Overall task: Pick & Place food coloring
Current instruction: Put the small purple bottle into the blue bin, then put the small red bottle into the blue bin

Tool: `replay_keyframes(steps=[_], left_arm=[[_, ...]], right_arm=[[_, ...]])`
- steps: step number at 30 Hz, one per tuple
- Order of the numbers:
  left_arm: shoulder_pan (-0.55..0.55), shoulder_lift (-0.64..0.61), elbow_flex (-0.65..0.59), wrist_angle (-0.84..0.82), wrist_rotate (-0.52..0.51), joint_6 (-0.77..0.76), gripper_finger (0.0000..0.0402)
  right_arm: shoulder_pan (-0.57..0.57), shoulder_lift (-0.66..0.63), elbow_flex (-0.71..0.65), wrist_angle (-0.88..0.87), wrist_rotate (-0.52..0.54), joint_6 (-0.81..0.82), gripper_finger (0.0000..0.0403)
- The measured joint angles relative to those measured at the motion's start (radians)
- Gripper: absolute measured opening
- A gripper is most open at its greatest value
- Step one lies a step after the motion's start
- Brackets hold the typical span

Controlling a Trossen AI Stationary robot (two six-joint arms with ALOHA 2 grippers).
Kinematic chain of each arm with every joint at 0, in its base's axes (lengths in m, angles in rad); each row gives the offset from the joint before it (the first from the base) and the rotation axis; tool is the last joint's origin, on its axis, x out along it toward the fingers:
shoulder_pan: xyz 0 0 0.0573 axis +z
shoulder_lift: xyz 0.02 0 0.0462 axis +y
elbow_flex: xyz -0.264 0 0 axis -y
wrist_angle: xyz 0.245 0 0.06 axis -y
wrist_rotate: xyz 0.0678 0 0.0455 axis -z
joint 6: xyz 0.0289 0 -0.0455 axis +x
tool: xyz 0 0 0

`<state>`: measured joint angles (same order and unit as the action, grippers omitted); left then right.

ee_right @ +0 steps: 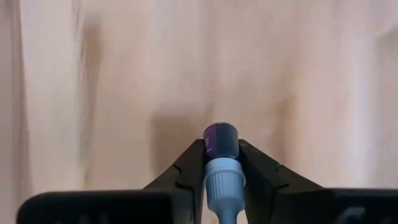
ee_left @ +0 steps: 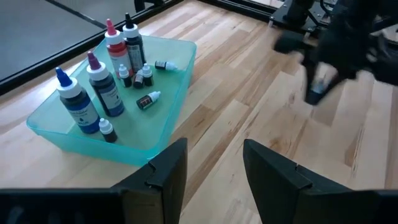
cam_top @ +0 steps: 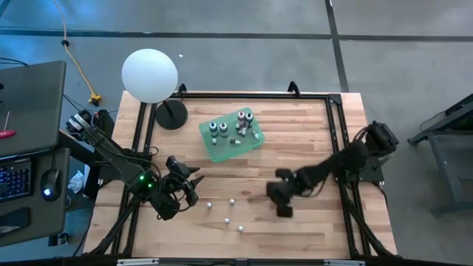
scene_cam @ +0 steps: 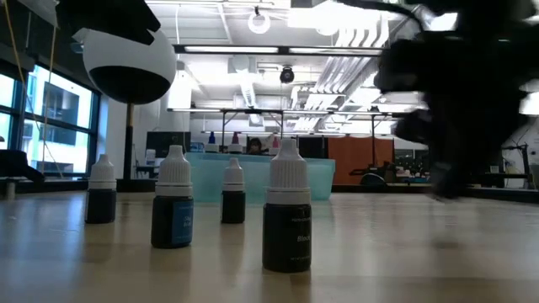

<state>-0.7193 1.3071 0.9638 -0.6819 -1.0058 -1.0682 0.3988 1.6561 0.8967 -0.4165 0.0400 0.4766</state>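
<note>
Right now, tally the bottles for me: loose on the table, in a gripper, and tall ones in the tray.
Small bottles standing on the table: 4
Small bottle in the right gripper: 1
Tall bottles in the tray: 4
Total: 9

Two dark jointed arms, one with a green light.

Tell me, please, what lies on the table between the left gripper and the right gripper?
In the high view, four small food coloring bottles stand on the bare wood between the open left gripper and the right gripper, which itself grips another small bottle.
</note>
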Motion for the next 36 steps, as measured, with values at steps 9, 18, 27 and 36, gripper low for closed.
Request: replay_keyframes(steps=[9,18,27,36], left_arm=[[0.0,0.0,0.0,0.0,-0.007,0.065,0.0154],[0.0,0.0,0.0,0.0,0.025,0.07,0.0154],[0.0,0.0,0.0,0.0,0.039,0.069,0.0154],[0.0,0.0,0.0,0.001,0.055,0.069,0.0154]], right_arm=[[-0.353,-0.05,0.183,-0.001,0.06,-0.426,0.008],[-0.653,0.1,0.328,-0.064,0.006,-0.603,0.0083],[-0.754,0.227,0.363,-0.091,-0.001,-0.688,0.0104],[-0.715,0.215,0.366,-0.093,0.099,-0.729,0.0163]])
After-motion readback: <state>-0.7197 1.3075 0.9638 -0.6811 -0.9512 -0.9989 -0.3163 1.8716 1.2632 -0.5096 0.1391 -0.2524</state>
